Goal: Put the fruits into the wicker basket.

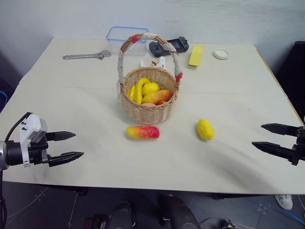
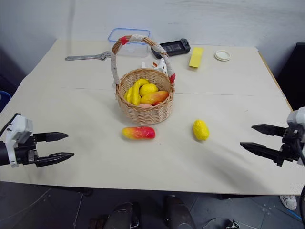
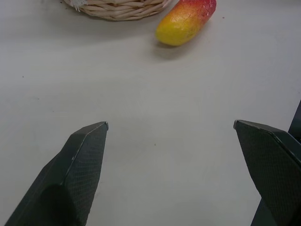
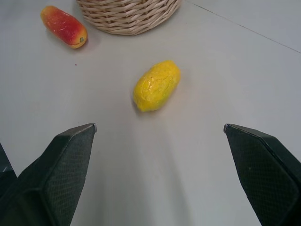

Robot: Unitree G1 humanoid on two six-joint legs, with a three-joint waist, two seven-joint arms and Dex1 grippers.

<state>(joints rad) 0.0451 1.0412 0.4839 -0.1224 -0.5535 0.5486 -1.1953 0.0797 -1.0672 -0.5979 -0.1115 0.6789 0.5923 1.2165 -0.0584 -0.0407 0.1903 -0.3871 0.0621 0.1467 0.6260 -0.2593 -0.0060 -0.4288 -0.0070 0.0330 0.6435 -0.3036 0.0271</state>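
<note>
The left hand (image 1: 66, 145) hovers over the near left edge of the tabletop (image 1: 86, 109), its two black fingers spread wide and holding nothing, pointing roughly level toward the right and the middle of the scene. The right hand (image 1: 271, 138) mirrors it at the near right edge, fingers equally wide and empty, pointing left.

Between the two hands, well apart from both, two fruits lie on the bare tabletop. The red-to-yellow mango (image 1: 142, 132) rests on its side just in front of the wicker basket (image 1: 148, 110), close to its base but not touching. The bumpy yellow lemon (image 1: 205, 129) sits to the right of the mango, nearer the right hand.

The basket stands upright at the centre, its arched handle raised, with bananas (image 1: 137, 90) and other fruits already inside.

Farther back lie a wrench (image 1: 87, 56), a clear blue-rimmed box (image 1: 125, 35), a black controller (image 1: 169, 46), a yellow block (image 1: 196, 55) and a small round lid (image 1: 220, 54).
</note>
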